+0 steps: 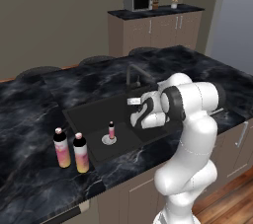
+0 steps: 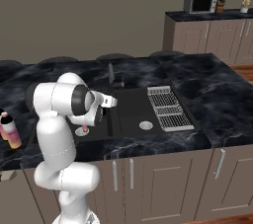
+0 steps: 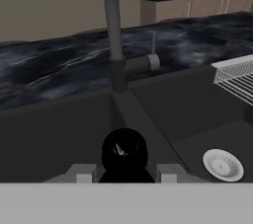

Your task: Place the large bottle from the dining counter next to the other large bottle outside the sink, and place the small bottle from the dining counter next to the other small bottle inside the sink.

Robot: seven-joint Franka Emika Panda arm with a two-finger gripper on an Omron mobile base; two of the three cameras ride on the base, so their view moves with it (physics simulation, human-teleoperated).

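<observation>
My gripper (image 3: 123, 173) is shut on the small bottle (image 3: 123, 151), a black round shape between the finger tips, low over the sink (image 1: 84, 114) and facing the faucet (image 3: 113, 30). The other small bottle (image 1: 111, 130), pink with a yellow-orange base, stands upright on the sink floor to the left of my hand; the right base view has it (image 2: 85, 129) partly behind my arm. Two large pink-yellow bottles (image 1: 62, 148) (image 1: 80, 153) stand side by side on the dining counter (image 1: 29, 104) just outside the sink's left rim.
A ribbed metal drain rack (image 2: 168, 107) lies along the sink's right side, with a round drain (image 2: 146, 125) on the basin floor beside it. The dark curved faucet (image 1: 133, 75) rises behind the basin. Stools line the counter's far edge. A microwave (image 1: 137, 1) sits on distant cabinets.
</observation>
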